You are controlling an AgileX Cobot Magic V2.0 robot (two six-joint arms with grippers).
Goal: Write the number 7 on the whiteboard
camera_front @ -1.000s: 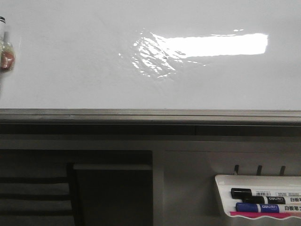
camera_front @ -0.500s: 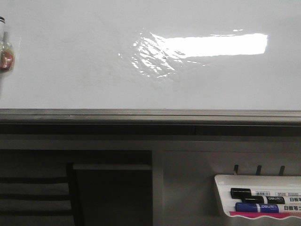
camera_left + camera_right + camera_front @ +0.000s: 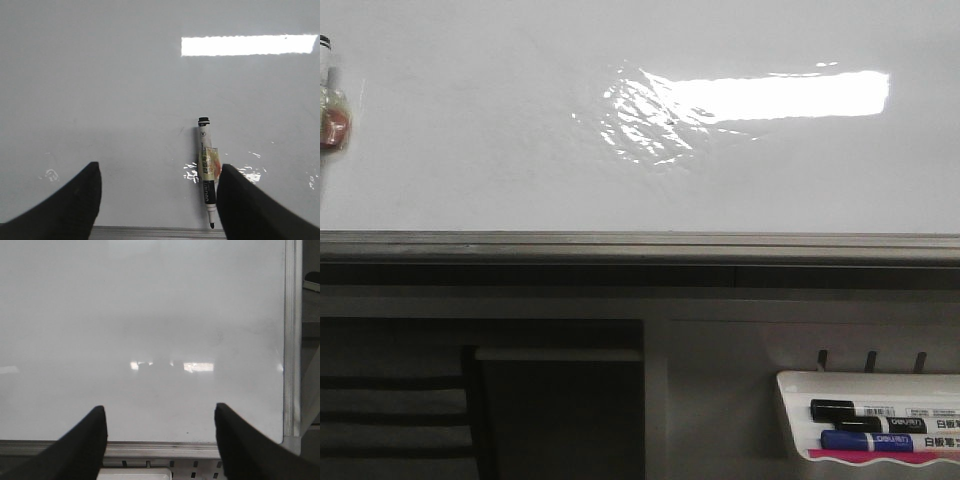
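Note:
The whiteboard (image 3: 500, 130) is glossy white with a grey frame edge (image 3: 640, 245) and a bright rectangular reflection. It also shows in the left wrist view (image 3: 110, 90) and the right wrist view (image 3: 150, 315). No number 7 shows on it. A white marker (image 3: 207, 167) with a taped label lies on the board, uncapped tip toward the frame; its end shows at the front view's left edge (image 3: 332, 110). My left gripper (image 3: 159, 172) is open and empty, the marker just inside its right finger. My right gripper (image 3: 161, 415) is open and empty over the board's lower edge.
A small white marker tray (image 3: 790, 415) hangs below the board at the lower right, holding a black marker (image 3: 865, 410) and a blue marker (image 3: 880, 440). The tray's top shows in the right wrist view (image 3: 134, 474). The board's right frame edge (image 3: 292, 340) runs vertically there.

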